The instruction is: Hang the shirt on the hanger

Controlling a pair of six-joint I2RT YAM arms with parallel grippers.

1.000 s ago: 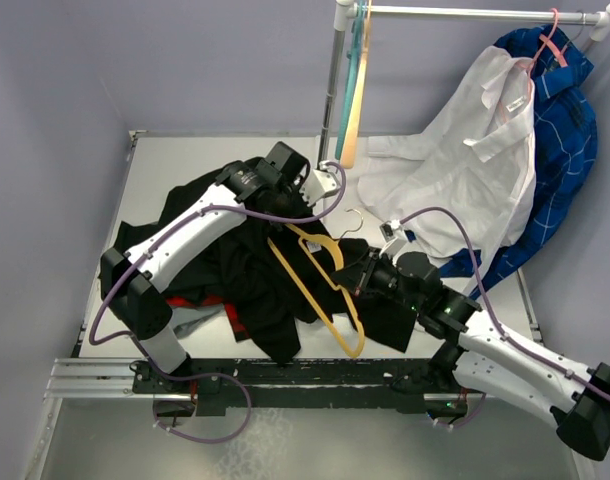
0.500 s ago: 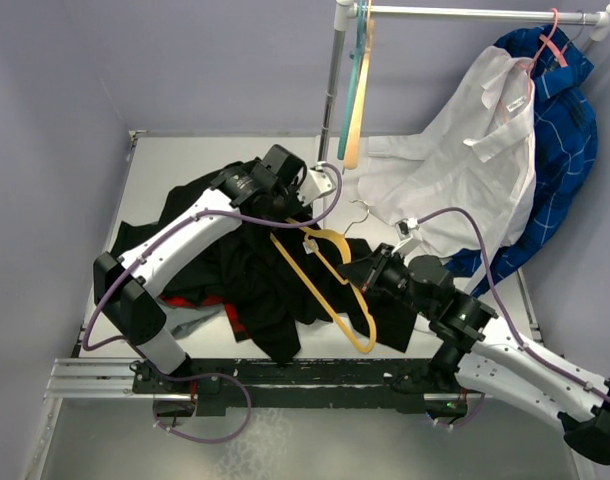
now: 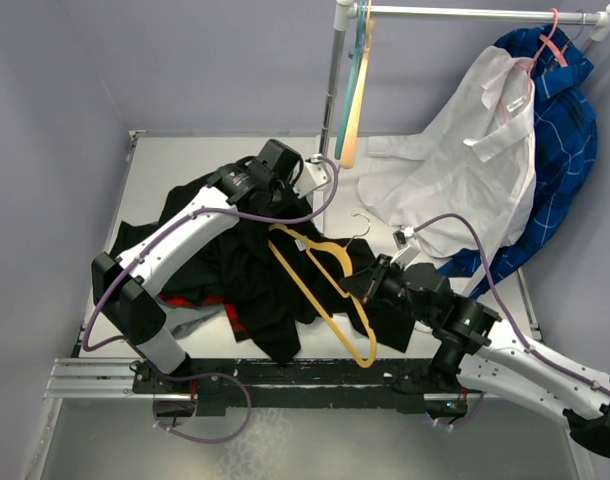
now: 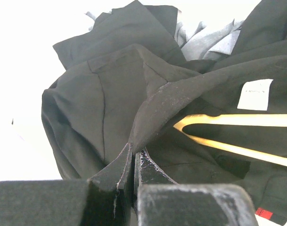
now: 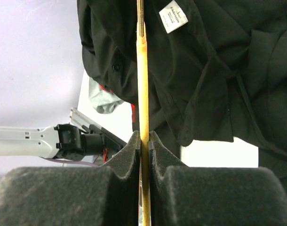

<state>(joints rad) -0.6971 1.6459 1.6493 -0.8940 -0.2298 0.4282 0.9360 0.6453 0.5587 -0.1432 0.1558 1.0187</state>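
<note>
Nearest you, your right gripper is clamped on one thin bar of the yellow-orange hanger. The hanger lies tilted across the black shirt. The shirt sits crumpled in a heap at the middle of the table. Farther back, your left gripper is pinched tight on a raised fold of the shirt, just beside the hanger's arm. Beyond, a white shirt hangs from the rail.
</note>
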